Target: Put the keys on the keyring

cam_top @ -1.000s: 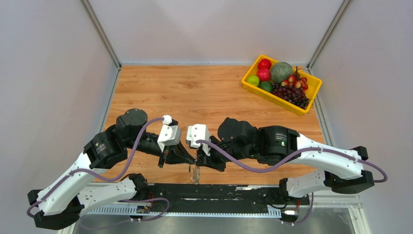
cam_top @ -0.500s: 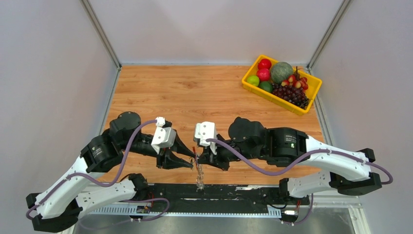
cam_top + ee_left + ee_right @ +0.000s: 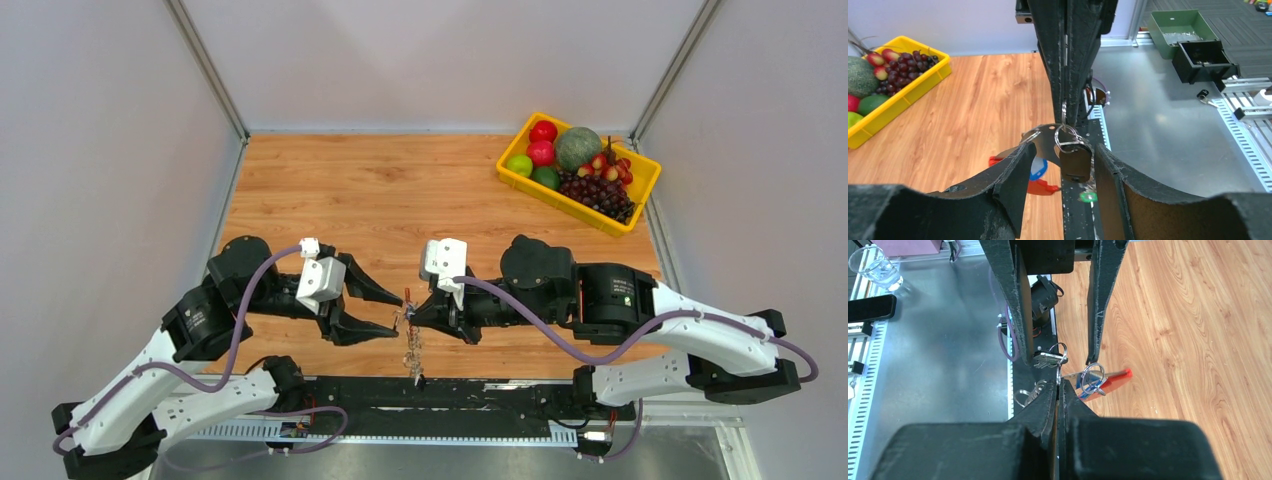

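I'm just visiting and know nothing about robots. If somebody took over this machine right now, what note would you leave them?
Left gripper: open, one finger on each side of the hanging bunch, gripping nothing.
Right gripper: shut on the keyring, holding it in the air.
Keys: hanging in a bunch beneath it. The black-headed key dangles from a wire loop.
Done: at least that key looks attached.
Left: check that every key is threaded, because these views do not settle it.

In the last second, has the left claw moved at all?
Yes. The left gripper has opened, while the right gripper holds the keyring.
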You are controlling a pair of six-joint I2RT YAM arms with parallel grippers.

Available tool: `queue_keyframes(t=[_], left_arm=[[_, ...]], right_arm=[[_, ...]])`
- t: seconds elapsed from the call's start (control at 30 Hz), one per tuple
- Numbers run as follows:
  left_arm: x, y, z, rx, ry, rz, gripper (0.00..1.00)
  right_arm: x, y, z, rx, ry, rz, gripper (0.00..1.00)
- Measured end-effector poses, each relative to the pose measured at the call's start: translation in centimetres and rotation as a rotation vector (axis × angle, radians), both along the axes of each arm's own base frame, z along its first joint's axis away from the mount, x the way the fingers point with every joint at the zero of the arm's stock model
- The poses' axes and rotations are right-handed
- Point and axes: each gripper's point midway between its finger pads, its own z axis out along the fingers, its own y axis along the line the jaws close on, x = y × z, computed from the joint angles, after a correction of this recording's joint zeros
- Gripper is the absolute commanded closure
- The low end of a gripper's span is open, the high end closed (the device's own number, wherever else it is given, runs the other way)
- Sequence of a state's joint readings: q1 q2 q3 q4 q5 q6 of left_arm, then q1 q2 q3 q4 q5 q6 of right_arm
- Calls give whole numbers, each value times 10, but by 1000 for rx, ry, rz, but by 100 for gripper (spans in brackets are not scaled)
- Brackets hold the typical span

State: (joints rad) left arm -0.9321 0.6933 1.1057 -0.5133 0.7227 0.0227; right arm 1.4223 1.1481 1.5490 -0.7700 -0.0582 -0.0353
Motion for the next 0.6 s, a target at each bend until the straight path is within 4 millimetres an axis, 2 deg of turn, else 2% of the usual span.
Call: queue_keyframes(t=[0.2,0.33,0.6], left_arm=[[9,-3,6,-21,-17,37,47],[11,-4,8,-30,-21,53,53],[11,-4,11,-43,-19,52,80]], right_arm=[[0,1,-5,-7,1,-1,100],[0,1,-7,-11,1,-2,100],[1,1,-8,-12,0,-4,100]])
